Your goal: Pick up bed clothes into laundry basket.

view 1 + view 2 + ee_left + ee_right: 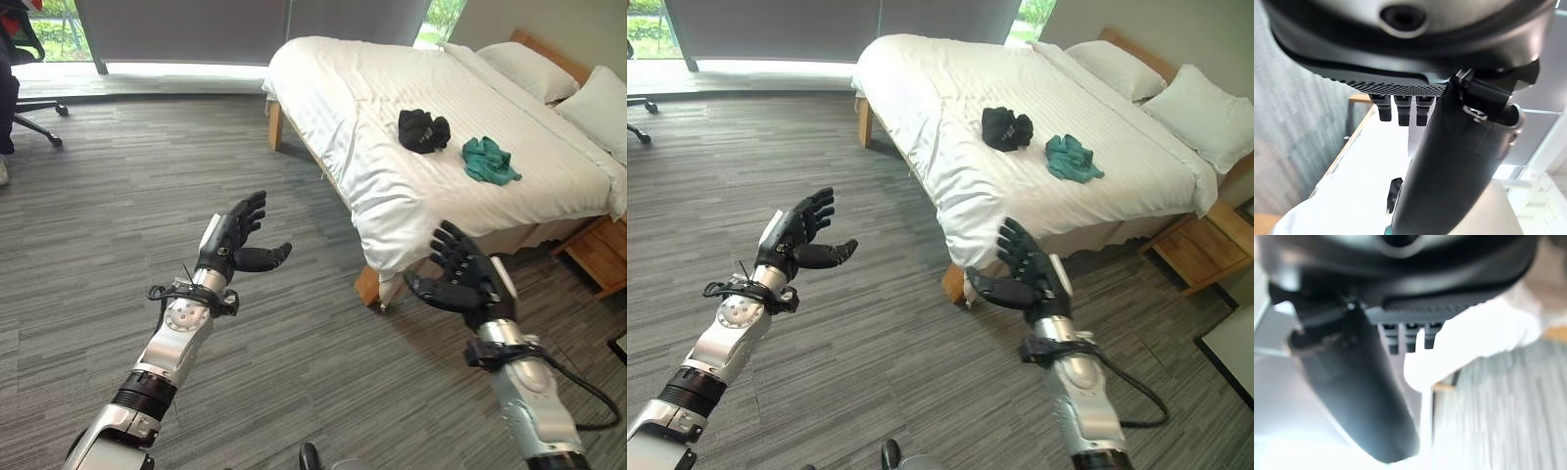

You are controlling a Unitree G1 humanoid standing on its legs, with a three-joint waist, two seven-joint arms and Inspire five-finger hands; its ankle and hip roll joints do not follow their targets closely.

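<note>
**Two garments on the bed, nothing picked up yet**

Two pieces of clothing are lying on the white bed (pixel 372 108), well apart from both hands: one black garment (pixel 423 130) and one teal garment (pixel 488 162). They are sitting near each other but apart, on the sheet below the pillows.

Task progress, as a judgement: it is at the very start. Neither garment is being touched and neither hand is carrying anything. No basket can be pointed to in these views, so the drop-off spot is unknown for now.

Hands:
- The left hand (pixel 235 238) is hovering over the grey floor (pixel 118 196), fingers relaxed and spread, thumb sticking out, holding nothing.
- The right hand (pixel 462 274) is hanging just off the near corner of the bed, palm facing inward, fingers loosely extended, also empty.

Counts:
- 2 garments (1 black, 1 teal)
- 2 pillows (pixel 566 83) at the head of the bed
- 1 bed
- 1 wooden nightstand (pixel 600 253) at the far side
- 1 office chair (pixel 24 59), partly showing by the window

Left to do, most likely: reaching onto the bed, grasping each garment and finding the basket.
</note>
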